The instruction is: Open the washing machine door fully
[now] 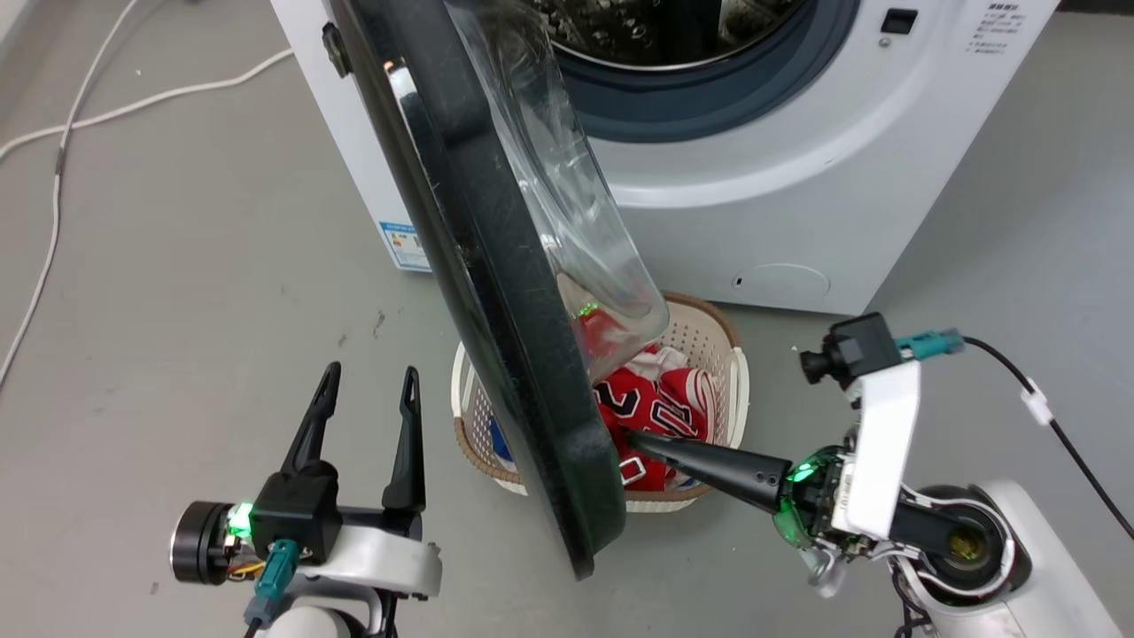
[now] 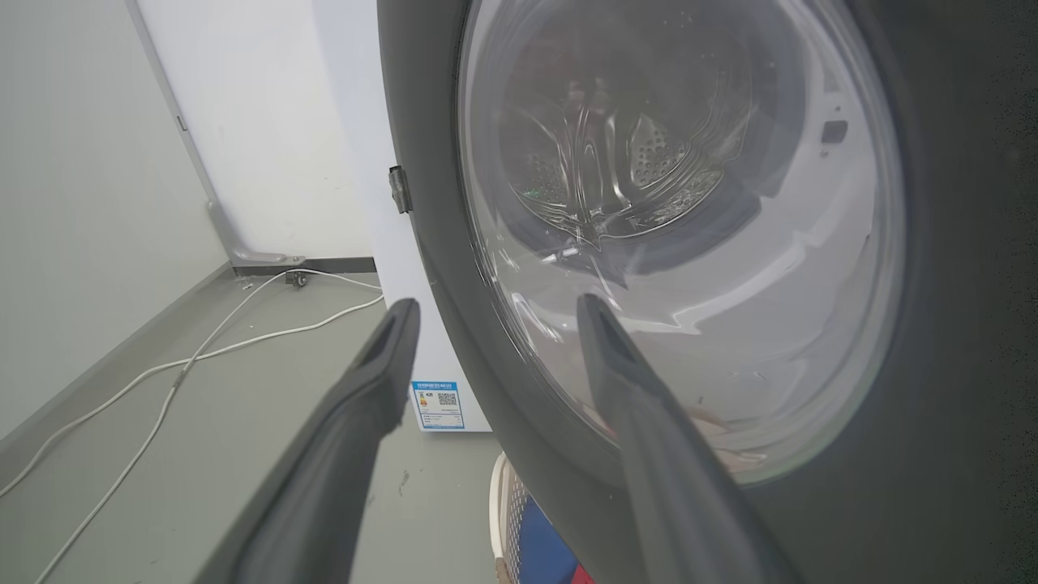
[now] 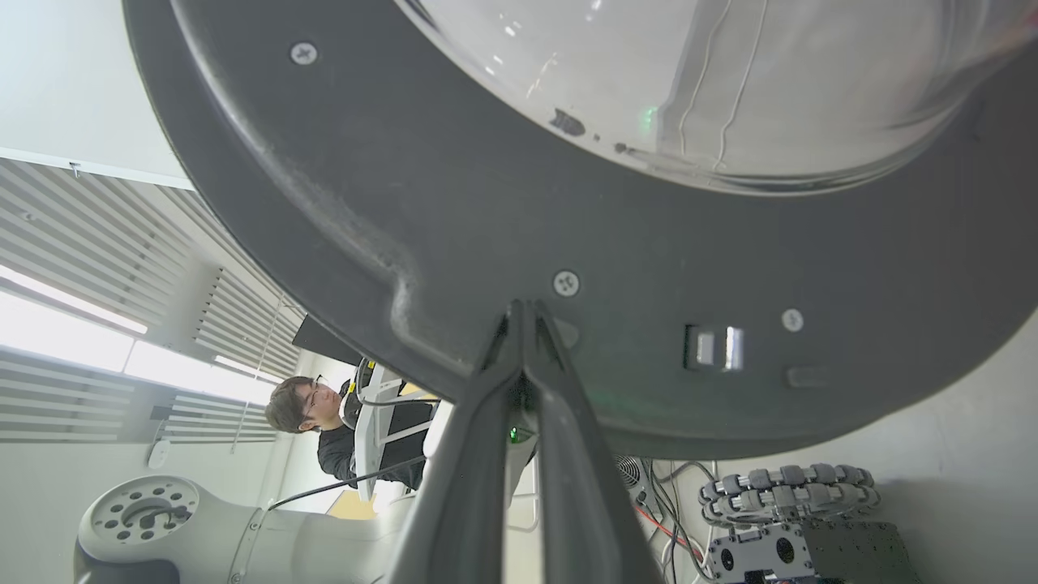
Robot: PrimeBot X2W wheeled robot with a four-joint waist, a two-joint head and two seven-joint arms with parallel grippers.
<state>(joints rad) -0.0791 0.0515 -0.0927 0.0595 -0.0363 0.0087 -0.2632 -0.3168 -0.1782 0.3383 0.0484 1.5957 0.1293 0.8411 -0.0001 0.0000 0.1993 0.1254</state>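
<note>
Now the right jaws (pressed together) touch the washing machine door [image 1: 496, 292].

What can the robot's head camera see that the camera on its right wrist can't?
Head view: the laundry basket with red clothes, the open left gripper, the steel drum mouth and a white cable on the floor. Right wrist view: a person in the background, and screws in the washing machine door. Both: that door, partly open, and the right gripper, fingers shut together, tips at the door's inner side.
</note>
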